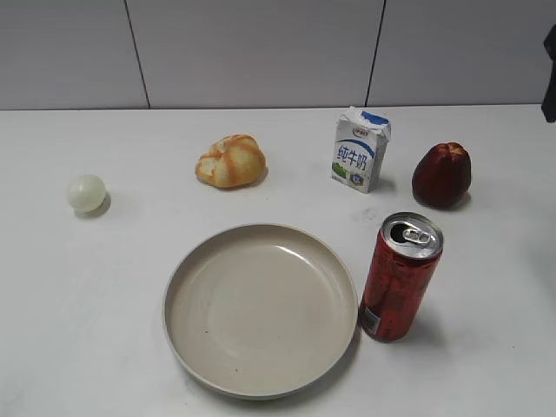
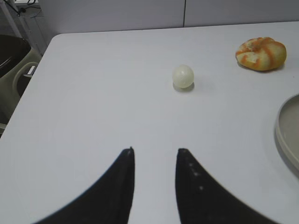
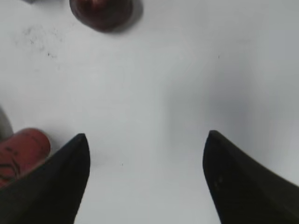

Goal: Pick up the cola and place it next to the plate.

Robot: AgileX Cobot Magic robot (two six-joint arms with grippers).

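White table (image 1: 87, 287) under a grey panelled wall: the cola (image 1: 400, 276) stands upright, touching the plate (image 1: 261, 382) at its 3 o'clock. Left wrist view: left gripper (image 2: 155, 150) hovers with a narrow gap, empty, a pale ball (image 2: 183, 76) at 12 o'clock. Right wrist view: right gripper (image 3: 145, 135) spread wide, empty, cola at 9 o'clock.

Left gripper (image 2: 155, 151): two matte black curved, tapering fingers, tiny pale specks on one. Right gripper (image 3: 145, 136): same black, broader, unmarked.
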